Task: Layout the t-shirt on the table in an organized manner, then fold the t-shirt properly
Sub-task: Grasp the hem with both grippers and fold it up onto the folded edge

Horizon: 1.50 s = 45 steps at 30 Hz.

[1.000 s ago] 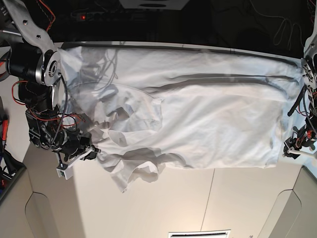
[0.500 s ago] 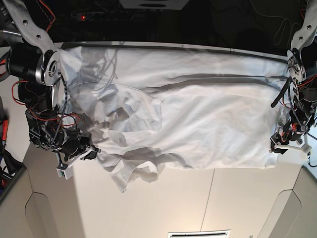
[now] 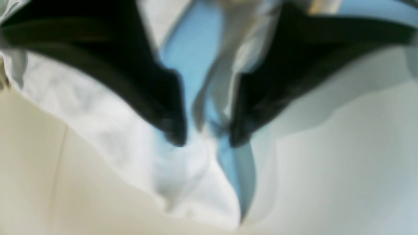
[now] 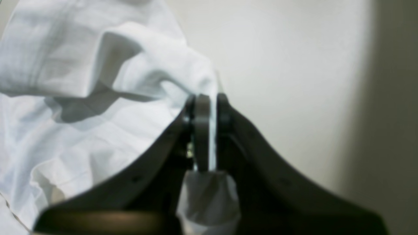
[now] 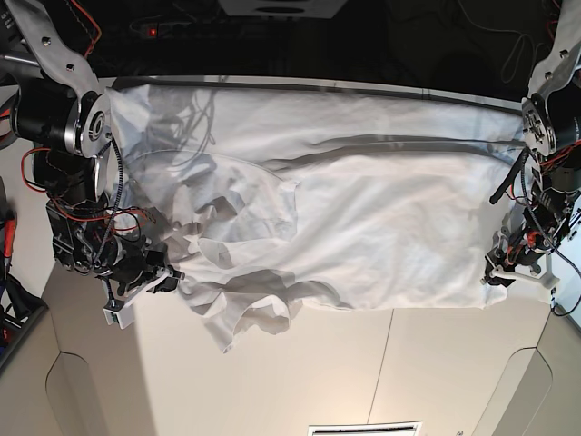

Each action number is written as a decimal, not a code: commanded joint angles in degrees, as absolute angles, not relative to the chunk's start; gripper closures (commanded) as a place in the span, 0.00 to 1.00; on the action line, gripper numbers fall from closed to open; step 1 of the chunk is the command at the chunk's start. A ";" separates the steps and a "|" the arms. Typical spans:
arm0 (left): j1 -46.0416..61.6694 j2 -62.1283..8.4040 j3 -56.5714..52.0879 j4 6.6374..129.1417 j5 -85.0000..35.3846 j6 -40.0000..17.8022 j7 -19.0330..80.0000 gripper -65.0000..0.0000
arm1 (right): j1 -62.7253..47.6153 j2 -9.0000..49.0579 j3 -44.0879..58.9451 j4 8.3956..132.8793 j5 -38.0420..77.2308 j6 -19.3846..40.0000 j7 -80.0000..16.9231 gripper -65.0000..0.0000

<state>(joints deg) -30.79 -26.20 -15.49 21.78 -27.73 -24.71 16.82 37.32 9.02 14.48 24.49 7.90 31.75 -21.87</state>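
The white t-shirt lies spread and wrinkled across the table, bunched at its left end. My right gripper is at that bunched end. In the right wrist view it is shut on a thin fold of the t-shirt. My left gripper is at the shirt's lower right corner. The blurred left wrist view shows it partly open, its black fingers on either side of a raised ridge of the t-shirt, with gaps showing beside the cloth.
A thin dark seam runs across the bare table in front of the shirt. The table's far edge meets a dark background with cables. Rounded cut-outs sit at the near corners. Tools lie at the far left.
My left arm has come in from the right edge to the shirt's lower right corner, and its jaws have narrowed around the cloth. The right arm has not moved.
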 commanded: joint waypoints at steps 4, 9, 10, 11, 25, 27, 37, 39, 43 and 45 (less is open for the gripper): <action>-32.21 -27.40 -15.88 22.61 -28.56 -26.44 11.35 1.00 | 38.50 9.54 14.50 25.19 8.16 31.33 -23.62 1.00; -32.18 -28.38 -17.85 23.22 -33.15 -34.30 13.63 1.00 | 37.17 9.50 14.50 30.33 13.34 31.35 -29.69 1.00; -32.08 -28.64 -18.65 23.22 -34.46 -36.12 14.94 1.00 | 36.40 9.50 14.50 32.56 14.06 31.35 -30.89 1.00; -31.99 -28.93 -19.68 23.22 -35.77 -37.78 16.16 1.00 | 35.42 9.52 14.50 35.09 14.68 31.35 -32.03 1.00; -20.14 -33.89 -31.27 34.20 -53.39 -40.00 34.15 1.00 | 15.73 9.52 14.50 79.35 23.03 31.73 -45.52 1.00; -17.41 -33.85 -31.27 39.05 -54.87 -40.00 35.90 1.00 | 13.85 9.52 14.50 84.55 24.27 31.73 -48.49 1.00; -5.50 -34.79 -34.06 56.60 -59.35 -40.00 41.47 1.00 | 3.16 9.54 14.50 97.76 25.10 31.70 -50.48 1.00; -3.90 -34.79 -36.32 57.41 -59.35 -40.00 41.47 1.00 | 0.99 9.54 14.59 100.33 25.08 31.73 -51.20 1.00; -1.43 -34.79 -40.80 57.43 -59.46 -40.00 41.89 1.00 | -2.96 9.96 15.42 105.08 25.10 31.73 -51.62 1.00; -0.16 -34.79 -42.26 57.43 -61.49 -40.00 43.77 1.00 | -4.49 10.00 16.38 106.67 25.10 31.73 -52.12 1.00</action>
